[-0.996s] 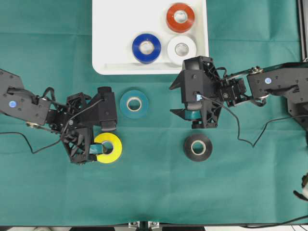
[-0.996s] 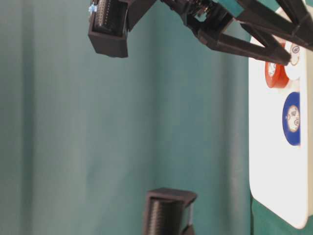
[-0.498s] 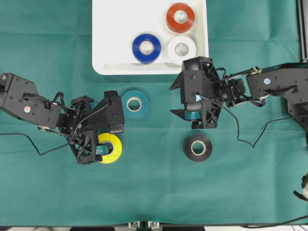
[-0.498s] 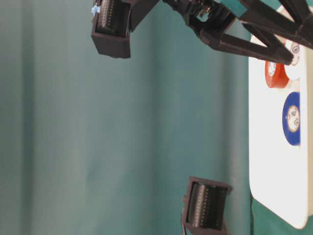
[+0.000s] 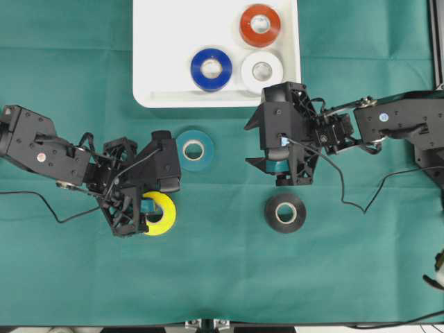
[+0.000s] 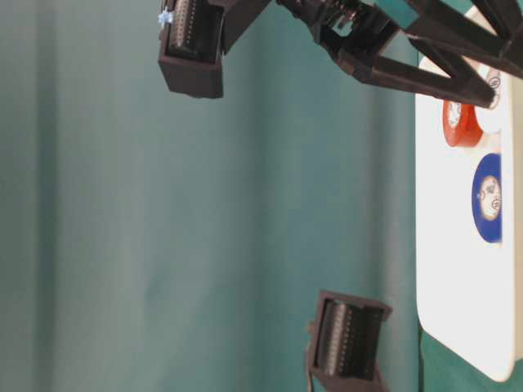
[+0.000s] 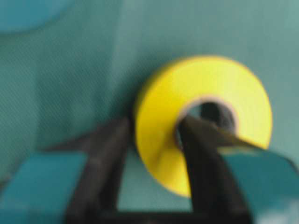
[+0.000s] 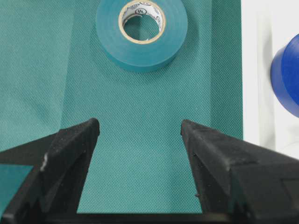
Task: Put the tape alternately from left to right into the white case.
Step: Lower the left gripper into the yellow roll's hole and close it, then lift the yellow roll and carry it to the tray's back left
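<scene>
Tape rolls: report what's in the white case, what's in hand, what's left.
Done: blue roll, white roll and orange-red roll lie in the white case. In hand: left gripper shut on the yellow roll. Left: teal roll, black roll; right gripper open, empty.

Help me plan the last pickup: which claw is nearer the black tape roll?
Right. The right claw, open, hangs just above the black tape roll in the overhead view; the left claw is far across the cloth, shut on the yellow tape roll.
</scene>
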